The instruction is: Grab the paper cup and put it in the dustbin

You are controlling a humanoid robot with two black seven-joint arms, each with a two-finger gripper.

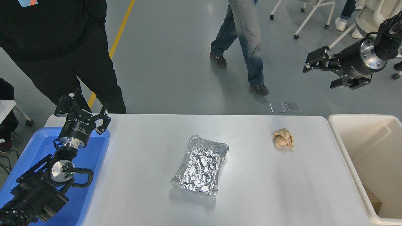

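The paper cup is out of view. At the table's right end stands the cream-beige dustbin [340, 138], with a scrap of brown cardboard showing low inside it. My right gripper [319, 72] hangs high in the air, above and beyond the dustbin's far left corner, pointing left with its fingers open and nothing between them. My left gripper [82, 109] is parked over the blue tray at the lower left, fingers spread open and empty.
A crinkled silver foil tray [201, 164] lies mid-table. A crumpled brown paper ball [283, 138] sits to its right, near the dustbin. The blue tray [94, 147] is at the left edge. A person in black stands at the far left; another walks behind the table.
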